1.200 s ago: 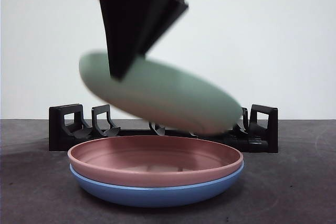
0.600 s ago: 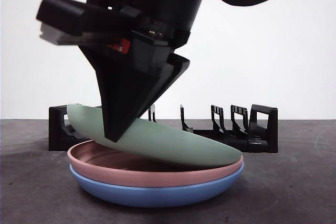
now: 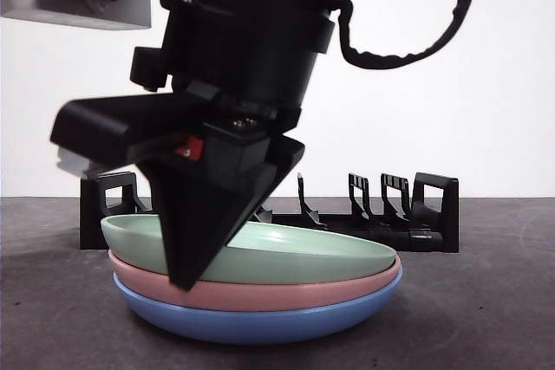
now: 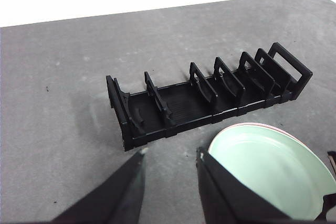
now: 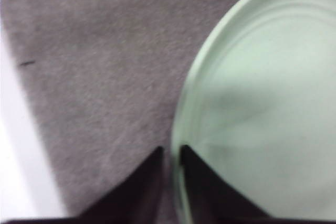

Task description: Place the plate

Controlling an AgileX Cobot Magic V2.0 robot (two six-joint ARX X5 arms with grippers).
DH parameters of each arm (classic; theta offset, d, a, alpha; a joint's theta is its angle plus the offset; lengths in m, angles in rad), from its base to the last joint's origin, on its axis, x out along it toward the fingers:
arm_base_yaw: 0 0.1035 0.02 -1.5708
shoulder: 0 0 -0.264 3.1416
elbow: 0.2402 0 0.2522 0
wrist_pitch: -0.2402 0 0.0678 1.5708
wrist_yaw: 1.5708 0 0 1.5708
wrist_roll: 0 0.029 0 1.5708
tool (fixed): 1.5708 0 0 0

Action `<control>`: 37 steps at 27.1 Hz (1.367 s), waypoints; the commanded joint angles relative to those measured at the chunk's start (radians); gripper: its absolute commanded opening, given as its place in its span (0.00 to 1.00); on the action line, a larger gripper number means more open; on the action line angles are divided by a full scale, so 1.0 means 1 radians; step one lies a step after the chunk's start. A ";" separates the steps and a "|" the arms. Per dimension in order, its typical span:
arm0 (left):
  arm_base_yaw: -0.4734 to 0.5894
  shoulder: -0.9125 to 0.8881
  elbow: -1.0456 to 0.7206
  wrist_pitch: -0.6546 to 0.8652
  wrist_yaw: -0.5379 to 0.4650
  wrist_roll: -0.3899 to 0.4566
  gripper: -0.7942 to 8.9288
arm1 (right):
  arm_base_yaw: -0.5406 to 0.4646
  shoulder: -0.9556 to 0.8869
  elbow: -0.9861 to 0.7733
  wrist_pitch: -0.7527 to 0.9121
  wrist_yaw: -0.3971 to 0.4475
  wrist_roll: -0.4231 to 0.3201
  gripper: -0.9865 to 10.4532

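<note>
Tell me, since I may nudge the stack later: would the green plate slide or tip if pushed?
The green plate probably slides easily: it looks smooth and sits nested in the pink plate, itself on the blue plate. It seems stiff, keeping its shape with the right gripper pinching only its rim. Tipping seems unlikely, since it sits low and wide.

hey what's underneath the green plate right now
The green plate lies on a pink plate, which sits in a blue plate on the table. Only their rims show; their insides are covered. The right gripper pinches the green plate's rim.
</note>
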 commanded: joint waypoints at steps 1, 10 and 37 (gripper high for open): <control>-0.001 0.001 0.005 0.011 -0.005 0.003 0.24 | 0.010 0.022 0.010 -0.011 -0.012 0.000 0.31; -0.001 0.002 0.005 0.012 -0.004 0.003 0.24 | -0.033 -0.232 0.029 -0.080 -0.027 0.039 0.31; -0.004 0.223 0.004 0.230 0.013 -0.019 0.09 | -0.911 -0.807 -0.336 0.262 -0.055 -0.108 0.10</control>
